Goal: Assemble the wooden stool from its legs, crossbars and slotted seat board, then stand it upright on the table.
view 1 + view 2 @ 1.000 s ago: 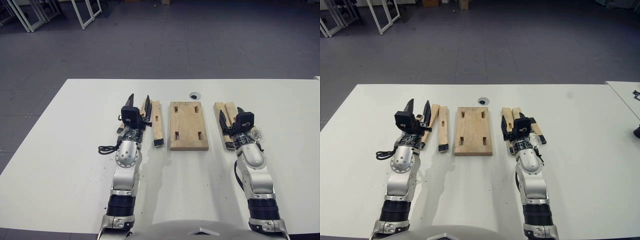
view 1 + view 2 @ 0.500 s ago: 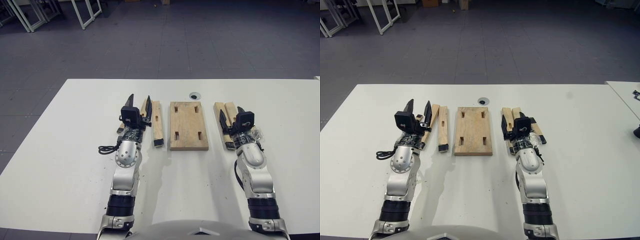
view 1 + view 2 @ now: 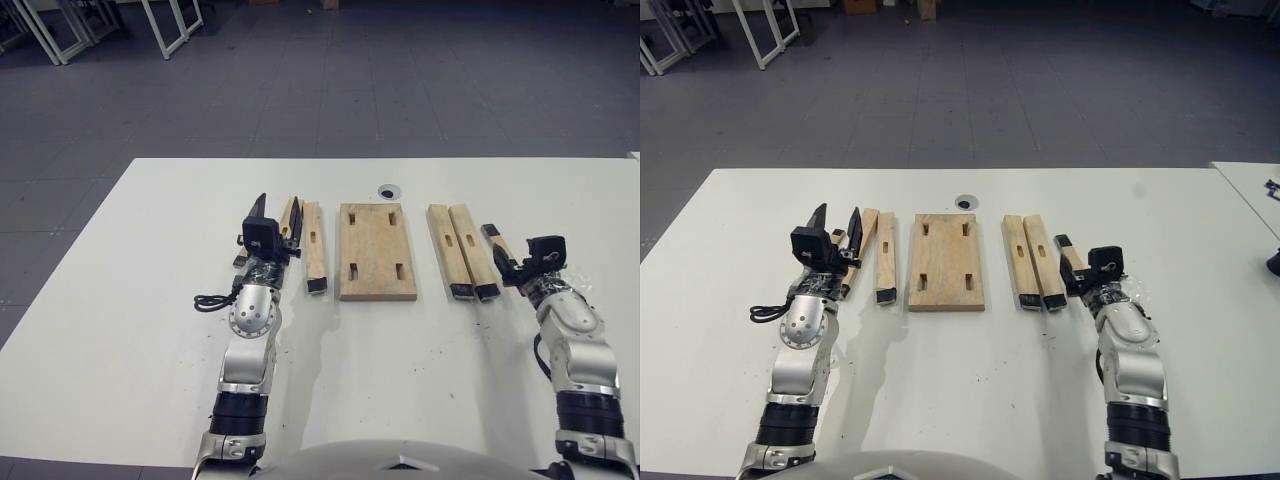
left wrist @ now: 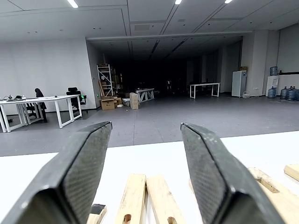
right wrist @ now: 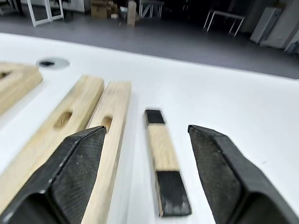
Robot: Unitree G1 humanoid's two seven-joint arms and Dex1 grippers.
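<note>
The slotted seat board [image 3: 377, 250] lies flat at the table's middle. Left of it lie two wooden legs [image 3: 314, 245], and two more legs [image 3: 458, 250] lie to its right. A short crossbar [image 5: 161, 149] with black ends lies right of those legs. My right gripper [image 5: 145, 131] hovers open just above that crossbar, one finger on each side, touching nothing. My left gripper [image 3: 277, 212] stands open high over the leftmost leg [image 4: 133, 200], its fingers [image 4: 84, 168] apart with nothing held. A dark-ended piece [image 4: 96, 212] peeks out under it.
A round cable hole [image 3: 389, 190] sits behind the seat board. A black cable [image 3: 210, 299] loops beside my left forearm. The white table [image 3: 120, 300] has free room at the front and on both sides. Another table's edge [image 3: 1250, 190] shows far right.
My right arm has swung to the right, off the two right legs, and now sits over the crossbar. The left arm has barely shifted.
</note>
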